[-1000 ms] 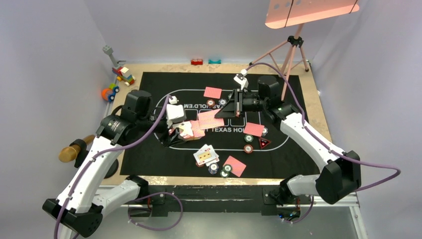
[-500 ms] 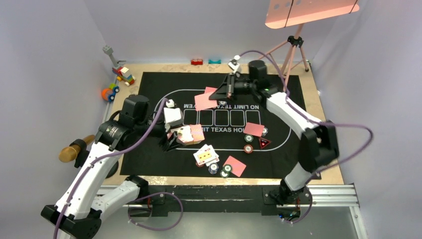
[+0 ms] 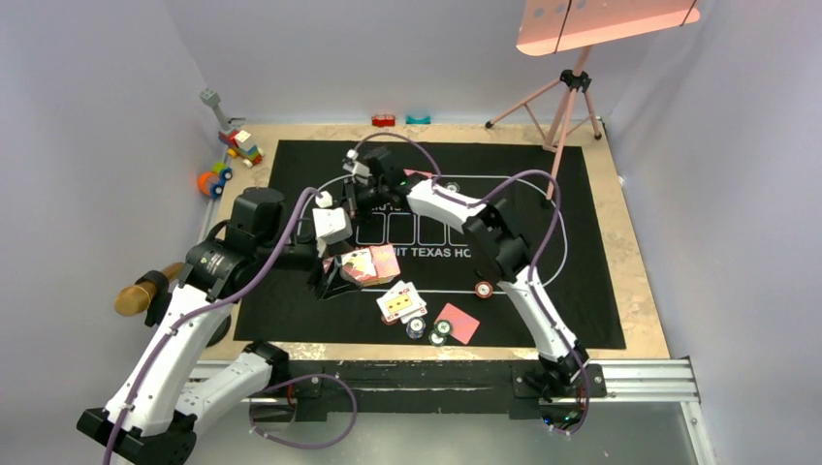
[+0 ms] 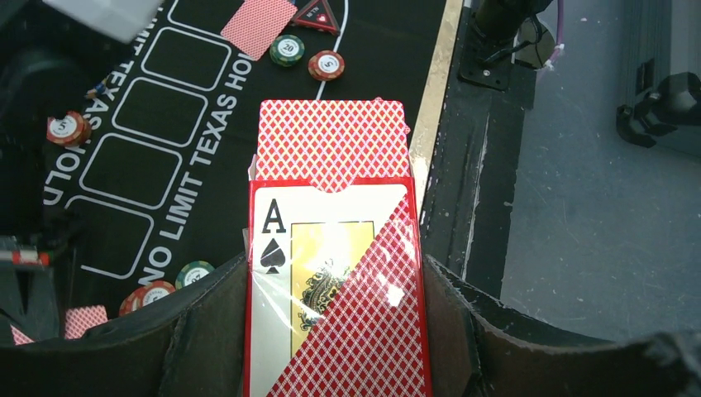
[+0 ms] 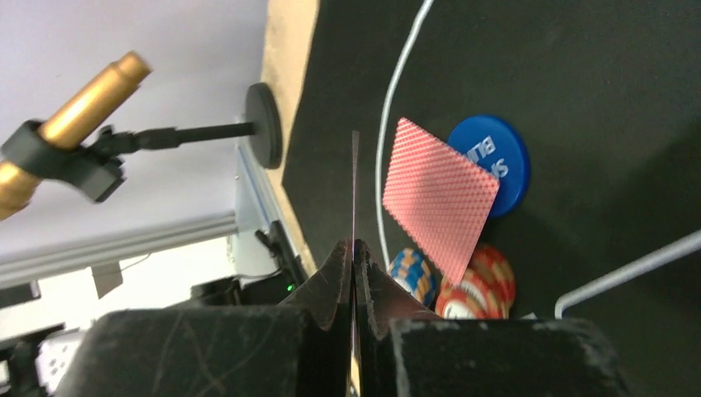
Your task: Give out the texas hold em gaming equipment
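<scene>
Black mat [image 3: 591, 291] on wooden board [image 3: 635, 262], toy blocks [image 3: 242, 145] at its far-left corner — gold microphone [image 3: 143, 294], pink tripod [image 3: 567, 102]

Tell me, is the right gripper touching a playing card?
Touching. The right wrist view shows the right gripper shut on a playing card, seen edge-on as a thin line between its fingertips.

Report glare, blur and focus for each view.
Left wrist: glare streaks the card box wrapper; mat print sharp. Right wrist: blue disc crisp, right end effector dark and soft around an edge-on card. Top external: even light, soft shadows.
</scene>
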Available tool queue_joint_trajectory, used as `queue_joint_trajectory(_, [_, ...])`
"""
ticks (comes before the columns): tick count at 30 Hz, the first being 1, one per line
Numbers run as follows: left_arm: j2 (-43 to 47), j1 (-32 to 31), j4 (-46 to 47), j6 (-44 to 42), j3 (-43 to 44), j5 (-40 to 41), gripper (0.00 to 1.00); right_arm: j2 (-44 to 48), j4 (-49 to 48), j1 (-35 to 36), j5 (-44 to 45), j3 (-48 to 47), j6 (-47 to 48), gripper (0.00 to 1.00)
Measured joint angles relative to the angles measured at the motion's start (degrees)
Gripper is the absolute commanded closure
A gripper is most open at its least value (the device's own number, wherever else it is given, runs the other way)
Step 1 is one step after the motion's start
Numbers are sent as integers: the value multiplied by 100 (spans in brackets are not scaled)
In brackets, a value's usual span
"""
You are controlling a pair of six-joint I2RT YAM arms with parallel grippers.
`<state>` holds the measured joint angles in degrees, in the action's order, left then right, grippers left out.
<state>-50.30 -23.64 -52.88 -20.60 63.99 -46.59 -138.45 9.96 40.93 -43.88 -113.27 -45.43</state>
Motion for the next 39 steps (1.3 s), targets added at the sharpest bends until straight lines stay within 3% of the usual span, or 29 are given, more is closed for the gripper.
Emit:
queue_joint_trajectory(7, [-39,11,240,313,-96,-81,100,-713,125,245,317,-385,-9,98])
queue_joint_trajectory(16, [-133,92,442,522,-96,-120,100,-730,-50,146,713,-374,70,40])
queue_joint_trajectory(22, [-153,153,555,614,-101,-122,100,-426,164,140,861,-144,345,30])
queue_joint_trajectory(31, [-155,264,577,656,-109,-136,100,1692,710,-114,1029,638,883,11])
queue_joint_trajectory(39, [-201,302,686,647,-221,-142,100,4509,479,-1073,815,2588,1078,6])
